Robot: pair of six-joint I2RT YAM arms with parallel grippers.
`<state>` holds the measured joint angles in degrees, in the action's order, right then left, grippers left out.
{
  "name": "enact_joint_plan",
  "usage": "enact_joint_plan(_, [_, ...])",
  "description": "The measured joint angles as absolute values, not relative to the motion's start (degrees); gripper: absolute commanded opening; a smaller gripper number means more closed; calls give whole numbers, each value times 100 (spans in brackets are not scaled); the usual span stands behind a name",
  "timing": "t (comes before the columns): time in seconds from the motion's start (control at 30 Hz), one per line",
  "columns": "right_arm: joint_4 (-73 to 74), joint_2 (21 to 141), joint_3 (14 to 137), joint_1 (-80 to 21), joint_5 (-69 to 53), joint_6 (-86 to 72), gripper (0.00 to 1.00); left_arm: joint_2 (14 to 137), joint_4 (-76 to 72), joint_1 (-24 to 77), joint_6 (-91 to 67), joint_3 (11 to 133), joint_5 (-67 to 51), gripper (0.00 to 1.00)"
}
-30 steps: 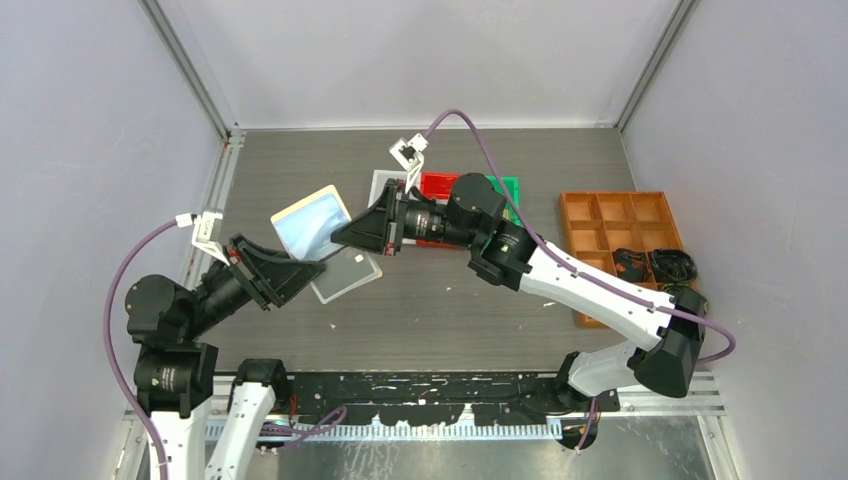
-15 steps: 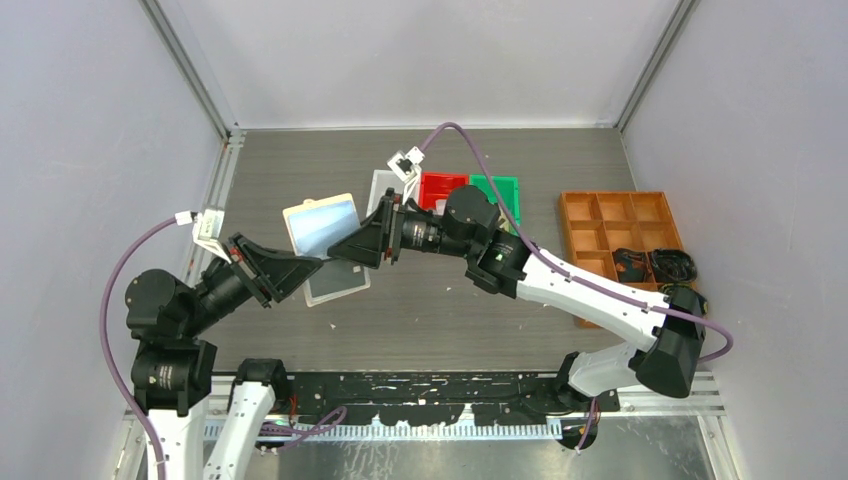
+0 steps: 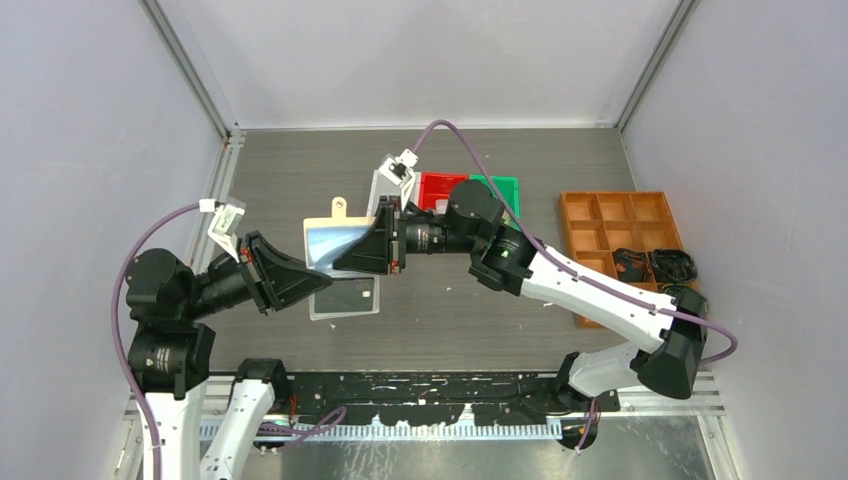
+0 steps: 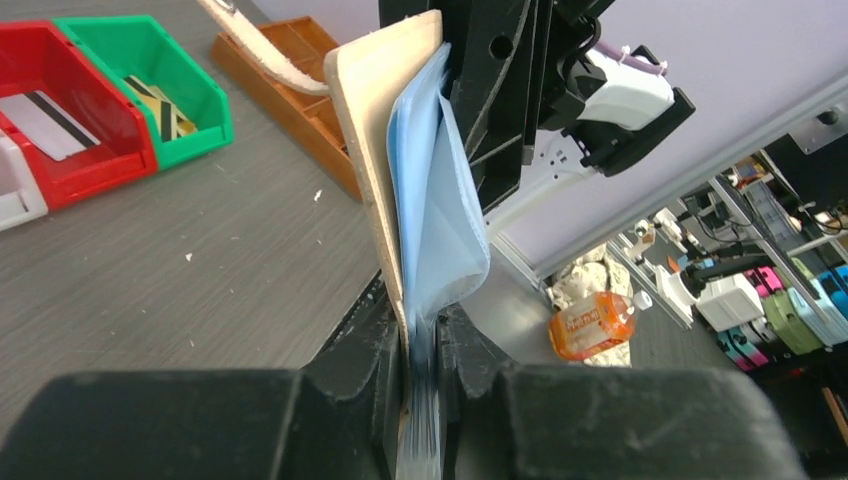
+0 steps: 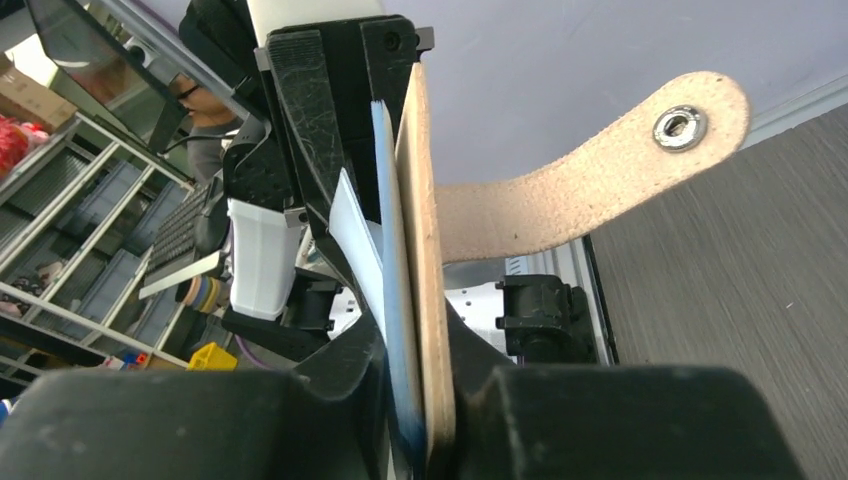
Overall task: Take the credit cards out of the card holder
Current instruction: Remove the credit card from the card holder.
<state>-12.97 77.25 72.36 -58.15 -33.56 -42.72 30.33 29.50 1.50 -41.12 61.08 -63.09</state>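
Hands from both arms pinch the card holder (image 3: 330, 240) up in the air, over the middle of the table (image 3: 450, 310). The left hand (image 4: 420, 345) is squeezed tight on the sleeves (image 4: 440, 210). The right hand (image 5: 415, 390) is squeezed tight on the tan cover. The cover is flat, stiff and rough like leather. One long tab (image 5: 600, 170) with a round end sticks out, and it has one silver snap (image 5: 680, 125). The sleeves are thin, shiny, bendy and look pale blue. I cannot tell if any cards are inside them.

Three small plastic bins sit at the back: one white bin (image 3: 380, 190), one red bin (image 4: 110, 160) and one green bin (image 4: 195, 135). One grey-white card (image 4: 42, 110) with a dark stripe lies in the red bin. One gold and black card (image 4: 160, 105) lies in the green bin, partly hidden by its wall. One orange tray (image 3: 613, 208) with square boxes sits on the right. Some black things (image 3: 655, 265) in it are too small to make out. A pale flat part of the card holder sticks out past the hands.
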Motion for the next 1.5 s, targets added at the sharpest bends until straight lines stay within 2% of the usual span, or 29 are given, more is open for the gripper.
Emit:
enact_joint_plan(0.13, [-1138,7629,7247,-5798,-3395,-4189,7,3092,3100,150,-3911,6160,-6473,45])
enact_joint_plan(0.17, [-1114,7607,7247,-5798,-3356,-4191,2,3087,3148,150,-3863,6160,-6501,49])
enact_joint_plan(0.27, [-1194,7544,7229,-5763,-3114,-4263,1,3052,3234,150,-3815,6160,-6477,58])
enact_joint_plan(0.4, [-1940,7491,6914,-5763,-2615,-4670,1,2954,3389,150,-3813,6104,-6390,57])
enact_joint_plan(0.7, [-3653,7658,5999,-5854,-1573,-5527,1,2703,2976,150,-4508,5631,-6156,48])
enact_joint_plan(0.8, [-4001,7725,5959,-5946,-1350,-5592,1,2703,2733,150,-4716,5623,-6093,41])
enact_joint_plan(0.87, [-4178,7725,5922,-6016,-1214,-5590,1,2705,2687,150,-4746,5629,-5975,32])
enact_joint_plan(0.93, [-4370,7723,5854,-6077,-1079,-5583,7,2722,2700,150,-4735,5634,-5828,22])
enact_joint_plan(1.0, [-4536,7723,5756,-6114,-965,-5568,24,2742,2786,150,-4698,5640,-5625,15])
enact_joint_plan(1.07, [-4584,7723,5655,-6119,-871,-5537,47,2753,2897,169,-4593,5651,-5474,11])
enact_joint_plan(1.1, [-4565,7721,5614,-6112,-862,-5513,56,2753,2967,174,-4543,5655,-5382,10])
enact_joint_plan(1.13, [-4508,7706,5590,-6095,-867,-5498,60,2759,3037,172,-4458,5658,-5260,9])
enact_joint_plan(1.23, [-3942,7461,5581,-5981,-1041,-5262,66,2853,3249,169,-4150,5723,-5063,8])
enact_joint_plan(1.37, [-2934,6960,5732,-5745,-1387,-4772,68,3015,3597,169,-3662,5865,-5137,8])
enact_joint_plan(1.5, [-1686,6814,6477,-5601,-1721,-3975,73,3107,3999,169,-3046,5979,-5448,7])
